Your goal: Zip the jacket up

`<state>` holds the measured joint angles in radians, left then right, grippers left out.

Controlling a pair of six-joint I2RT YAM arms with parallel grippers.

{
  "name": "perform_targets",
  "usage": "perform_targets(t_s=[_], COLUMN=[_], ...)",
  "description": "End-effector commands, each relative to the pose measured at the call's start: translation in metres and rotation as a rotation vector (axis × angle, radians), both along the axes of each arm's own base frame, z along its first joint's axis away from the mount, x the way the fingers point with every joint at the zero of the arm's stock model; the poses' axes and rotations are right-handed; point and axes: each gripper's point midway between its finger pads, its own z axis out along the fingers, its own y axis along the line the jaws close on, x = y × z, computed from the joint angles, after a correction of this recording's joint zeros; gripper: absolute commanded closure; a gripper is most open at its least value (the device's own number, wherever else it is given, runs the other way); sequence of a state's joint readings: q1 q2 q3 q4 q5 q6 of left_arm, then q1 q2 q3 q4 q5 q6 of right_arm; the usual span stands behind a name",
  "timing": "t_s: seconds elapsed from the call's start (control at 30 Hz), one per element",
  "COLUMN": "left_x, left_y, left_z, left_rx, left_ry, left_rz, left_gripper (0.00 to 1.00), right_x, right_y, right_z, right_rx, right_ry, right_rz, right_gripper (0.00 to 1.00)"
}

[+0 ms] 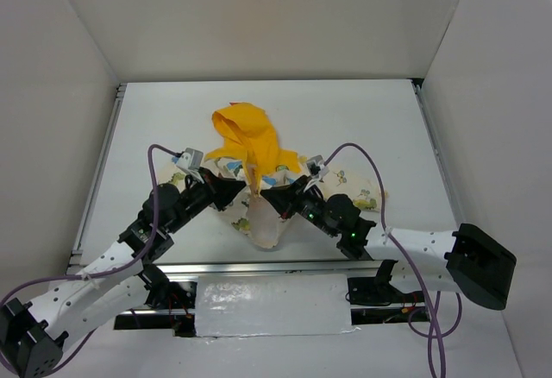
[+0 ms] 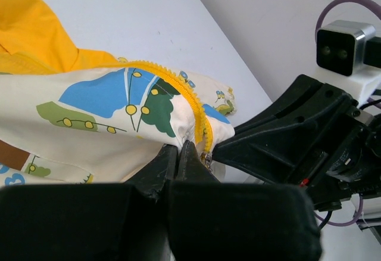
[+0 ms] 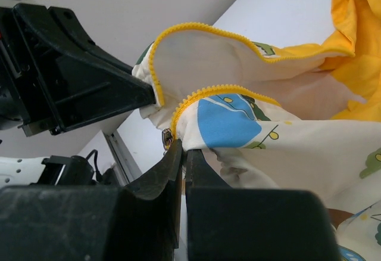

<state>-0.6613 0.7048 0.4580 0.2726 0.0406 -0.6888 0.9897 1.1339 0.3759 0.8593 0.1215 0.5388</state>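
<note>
The jacket [image 1: 259, 171] is cream with cartoon prints and a yellow hood [image 1: 246, 132]. It is open at the front, with its lower end lifted between my grippers. My left gripper [image 1: 231, 190] is shut on one front panel's bottom corner [image 2: 178, 148], right beside the yellow zip teeth [image 2: 190, 103]. My right gripper [image 1: 276, 198] is shut on the other panel's bottom corner [image 3: 181, 149], beside its zip edge [image 3: 202, 93]. A small metal zip piece [image 3: 167, 137] shows just above the right fingertips, and one also shows in the left wrist view [image 2: 207, 158]. The two zip edges are apart.
The white table [image 1: 155, 119] has walls on three sides and a metal rail [image 1: 259, 267] along its near edge. A white padded strip [image 1: 272, 305] lies between the arm bases. Each wrist view shows the other gripper close by, the right one in the left wrist view [image 2: 286, 136] and the left one in the right wrist view [image 3: 77, 76].
</note>
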Motion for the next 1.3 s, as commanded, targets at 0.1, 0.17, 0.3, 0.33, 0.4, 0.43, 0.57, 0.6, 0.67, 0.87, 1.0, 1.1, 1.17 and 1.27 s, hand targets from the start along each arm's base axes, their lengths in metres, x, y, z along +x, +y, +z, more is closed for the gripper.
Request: perform_targets(t_s=[0.1, 0.17, 0.3, 0.33, 0.4, 0.43, 0.57, 0.6, 0.67, 0.87, 1.0, 1.1, 1.17, 1.27], left_x=[-0.005, -0.006, -0.007, -0.007, -0.007, -0.007, -0.008, -0.008, -0.007, -0.005, -0.006, -0.007, -0.007, -0.009], left_y=[-0.007, -0.007, -0.009, -0.009, -0.01, -0.01, -0.012, -0.013, -0.012, -0.01, -0.013, -0.014, -0.015, -0.015], left_z=[0.023, 0.021, 0.019, 0.018, 0.018, 0.017, 0.018, 0.018, 0.018, 0.018, 0.017, 0.011, 0.009, 0.004], left_rx=[-0.088, -0.092, -0.1, -0.101, -0.106, -0.109, -0.118, -0.118, -0.117, -0.116, -0.115, -0.111, -0.11, -0.107], left_ry=[-0.07, -0.067, -0.063, -0.06, -0.057, -0.056, -0.055, -0.055, -0.054, -0.052, -0.05, -0.037, -0.031, -0.021], left_rz=[-0.047, -0.052, -0.063, -0.063, -0.066, -0.067, -0.077, -0.078, -0.075, -0.057, -0.075, -0.081, -0.085, -0.093], left_gripper=[1.0, 1.0, 1.0, 1.0, 1.0, 1.0, 1.0, 1.0, 1.0, 1.0, 1.0, 1.0, 1.0, 1.0], right_x=[0.007, 0.006, 0.008, 0.008, 0.008, 0.009, 0.009, 0.01, 0.011, 0.008, 0.011, 0.014, 0.016, 0.018], right_y=[0.001, 0.003, 0.001, 0.001, 0.001, 0.001, 0.003, 0.003, 0.003, 0.003, 0.002, 0.001, 0.001, 0.001], right_z=[0.037, 0.038, 0.04, 0.04, 0.04, 0.04, 0.037, 0.036, 0.036, 0.034, 0.035, 0.037, 0.039, 0.041], right_rx=[0.113, 0.114, 0.126, 0.127, 0.132, 0.129, 0.122, 0.12, 0.115, 0.121, 0.117, 0.119, 0.12, 0.121], right_ry=[0.005, 0.005, -0.001, -0.002, 0.001, 0.003, 0.007, 0.009, 0.01, 0.01, 0.013, 0.009, 0.008, 0.004], right_rz=[-0.004, 0.004, 0.005, 0.014, 0.018, 0.02, 0.024, 0.021, 0.019, 0.03, 0.016, 0.009, 0.006, 0.004], right_gripper=[1.0, 1.0, 1.0, 1.0, 1.0, 1.0, 1.0, 1.0, 1.0, 1.0, 1.0, 1.0, 1.0, 1.0])
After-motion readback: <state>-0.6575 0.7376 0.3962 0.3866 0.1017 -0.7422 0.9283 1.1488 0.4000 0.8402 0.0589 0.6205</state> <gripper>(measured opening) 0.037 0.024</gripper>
